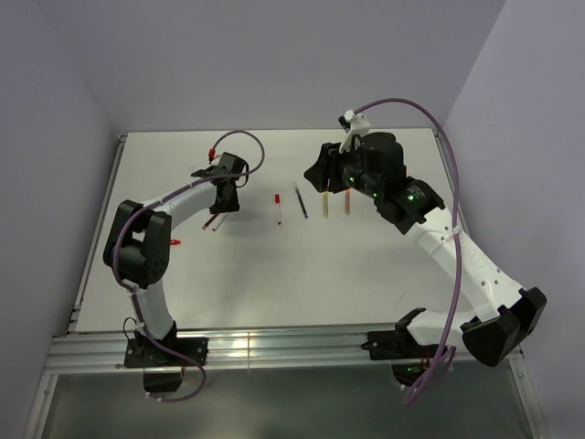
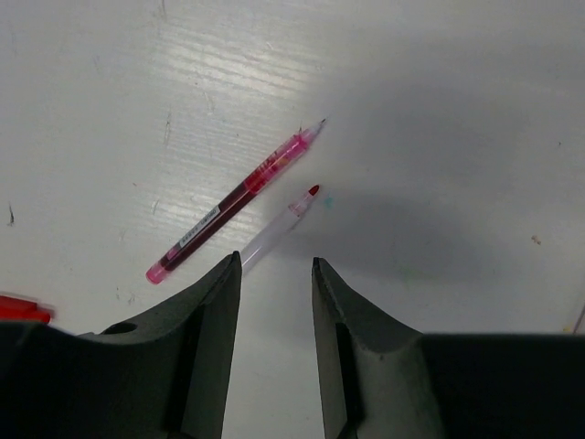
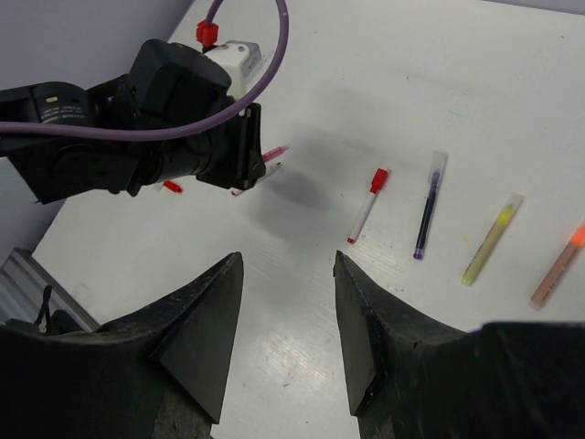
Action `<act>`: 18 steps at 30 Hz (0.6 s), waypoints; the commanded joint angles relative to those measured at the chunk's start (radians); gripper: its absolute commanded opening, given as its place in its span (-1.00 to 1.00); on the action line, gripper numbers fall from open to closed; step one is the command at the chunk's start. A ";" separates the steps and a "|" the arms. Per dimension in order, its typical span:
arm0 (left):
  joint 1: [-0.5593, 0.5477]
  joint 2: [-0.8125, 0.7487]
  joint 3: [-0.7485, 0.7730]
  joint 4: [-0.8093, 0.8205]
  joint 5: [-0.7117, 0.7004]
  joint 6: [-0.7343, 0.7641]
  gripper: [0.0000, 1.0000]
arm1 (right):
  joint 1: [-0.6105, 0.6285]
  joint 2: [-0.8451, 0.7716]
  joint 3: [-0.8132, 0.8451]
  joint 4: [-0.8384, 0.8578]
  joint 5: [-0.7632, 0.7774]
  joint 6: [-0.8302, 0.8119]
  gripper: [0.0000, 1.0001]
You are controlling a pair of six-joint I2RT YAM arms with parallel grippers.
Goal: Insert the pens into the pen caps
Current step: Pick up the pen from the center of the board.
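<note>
Two arms hovering over pens on a white table.
Left gripper, jaws narrowly parted and empty, is hanging over a red pen just beside a clear pen; right gripper, also parted and empty, is facing a row of four pens.

Your top external view looks down from above and behind the arm bases, which sit at 6 o'clock. It is far enough back to take in the whole table. Your left wrist camera sits very close to the tabletop, facing down past the left gripper at two pens lying at 12 o'clock. Your right wrist camera hangs higher and looks past the right gripper across the table. It has the left arm at 10 o'clock and a row of four pens at 2 o'clock. All three views share the two pens.
</note>
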 commanded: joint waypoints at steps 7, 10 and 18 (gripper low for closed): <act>0.014 0.056 0.078 -0.018 0.024 0.040 -0.20 | -0.008 -0.029 0.005 0.032 0.004 0.002 0.04; 0.018 0.068 0.083 -0.019 0.044 0.045 -0.23 | -0.008 -0.029 0.003 0.032 0.004 0.002 0.03; 0.024 0.083 0.080 -0.013 0.070 0.048 -0.23 | -0.008 -0.029 0.003 0.033 0.004 0.002 0.03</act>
